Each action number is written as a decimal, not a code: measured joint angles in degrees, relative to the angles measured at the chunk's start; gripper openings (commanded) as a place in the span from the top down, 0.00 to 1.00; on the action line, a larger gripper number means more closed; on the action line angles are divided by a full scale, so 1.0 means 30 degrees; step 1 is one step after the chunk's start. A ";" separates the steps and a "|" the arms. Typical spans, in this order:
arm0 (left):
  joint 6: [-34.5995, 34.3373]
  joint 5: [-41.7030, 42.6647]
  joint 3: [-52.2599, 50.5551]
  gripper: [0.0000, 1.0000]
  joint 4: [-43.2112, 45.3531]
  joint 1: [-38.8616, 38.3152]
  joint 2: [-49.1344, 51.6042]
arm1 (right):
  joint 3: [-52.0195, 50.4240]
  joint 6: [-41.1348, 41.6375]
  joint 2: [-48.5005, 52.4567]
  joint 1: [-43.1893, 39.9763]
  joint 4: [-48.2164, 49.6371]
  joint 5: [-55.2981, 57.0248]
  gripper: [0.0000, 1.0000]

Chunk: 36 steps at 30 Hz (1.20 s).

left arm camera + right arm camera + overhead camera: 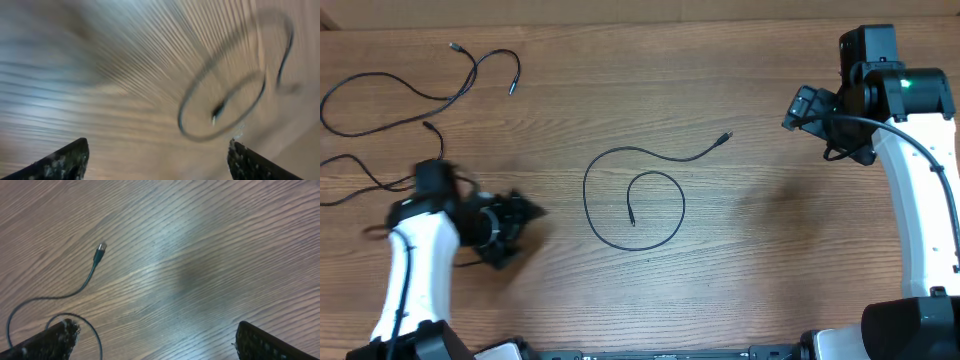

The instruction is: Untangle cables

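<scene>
- Black coiled cable (633,205) lay alone on the wooden table (770,260) in the overhead view. It formed a loose spiral, its inner plug inside the loop and its outer tail running up and to the right. Two other cables (420,95) lay spread well to the left of the coiled cable, apart from it.
- Left gripper (517,235), near the coiled cable on its left, pointed toward it and was motion-blurred. Right gripper (807,108) hung well to the coiled cable's upper right, over bare wood.
- Left wrist view, blurred: fingers (65,162) stood wide apart with nothing between them. The coiled cable sat ahead, right of their centreline.
- Right wrist view: jaws gaped, empty. The outer plug (101,247) of the coiled cable lay ahead of the fingers, untouched.
- Judged step: straightening the spiral. It would go best with a pinch on one end only, preferably the outer plug, taken low against the wood. That end should then be drawn straight away from the coil, so the loop unrolls rather than tightens. The other claw should keep clear or pin the inner plug.
</scene>
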 measured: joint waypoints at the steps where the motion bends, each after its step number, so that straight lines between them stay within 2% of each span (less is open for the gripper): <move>1: 0.0131 0.0102 0.0015 0.12 0.0000 -0.0903 0.0000 | 0.0000 -0.0007 0.0000 0.0000 0.0007 0.0007 0.00; 4: 0.0364 -0.0066 0.0627 0.00 -0.0590 -0.4036 0.0007 | 0.0000 0.0000 0.0000 0.0000 0.0000 0.0007 0.00; 9: 0.0408 -0.2382 0.5712 0.00 -0.3388 -0.7992 0.0284 | 0.0000 0.0015 0.0000 0.0000 0.0015 0.0051 0.00; 12: 0.0321 -0.4065 0.8801 0.00 -0.3956 -0.9872 0.0707 | 0.0000 0.0007 0.0000 0.0000 0.0015 0.0058 0.00; 18: -0.1632 -0.7934 0.9566 0.01 -0.4044 -1.2495 0.3308 | 0.0000 0.0000 0.0000 0.0000 0.0015 0.0066 0.00; 26: -0.2302 -0.9537 0.9500 0.00 -0.3570 -1.2721 0.7278 | 0.0000 0.0000 0.0000 0.0000 0.0007 0.0066 0.00; 30: -0.0801 -0.8502 0.9493 0.00 -0.2521 -1.2160 0.8094 | 0.0000 0.0000 0.0000 0.0000 0.0007 0.0058 0.00; 36: 0.0583 -0.7868 0.9253 0.00 -0.2514 -1.1285 0.8196 | 0.0000 0.0007 0.0000 0.0000 0.0007 0.0073 0.00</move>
